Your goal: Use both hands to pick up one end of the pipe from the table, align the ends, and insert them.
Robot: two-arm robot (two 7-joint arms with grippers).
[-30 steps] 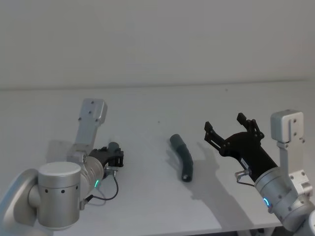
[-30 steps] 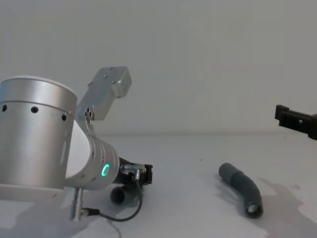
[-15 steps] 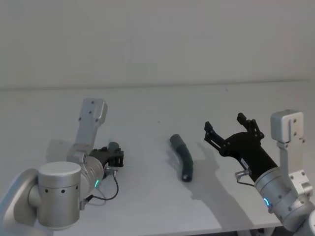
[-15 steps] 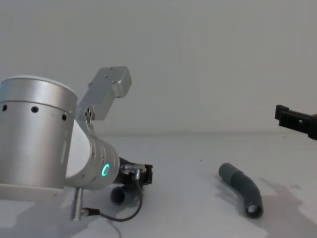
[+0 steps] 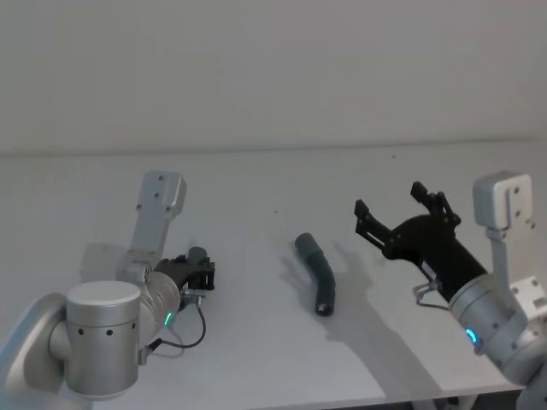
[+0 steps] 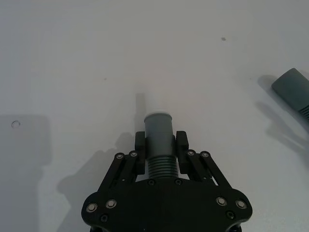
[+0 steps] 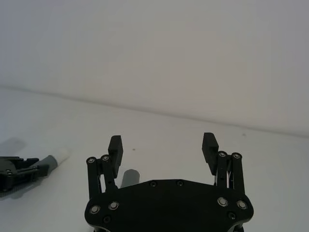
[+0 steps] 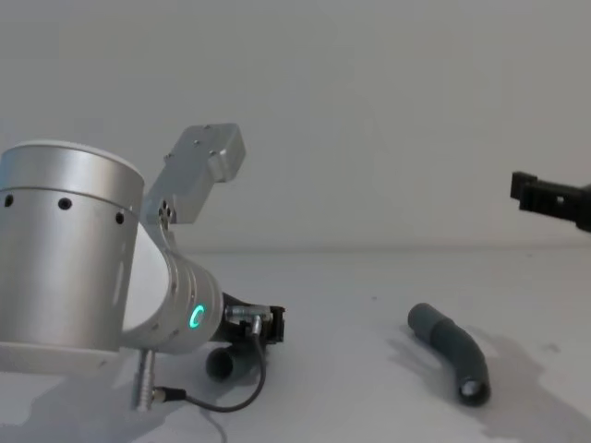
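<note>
Pipe piece (image 5: 320, 273): curved, ribbed, dark grey; white-tipped piece (image 6: 159, 145) in left fingers (image 6: 139, 153)

I see open counter (image 5: 256, 188) all round the loose hose piece (image 5: 320, 273) at frame centre and between it and my right gripper (image 5: 388, 199), jaws spread. My left gripper (image 5: 203, 272), clamping the other hose piece (image 5: 197, 254), sits well apart, lower left.
</note>
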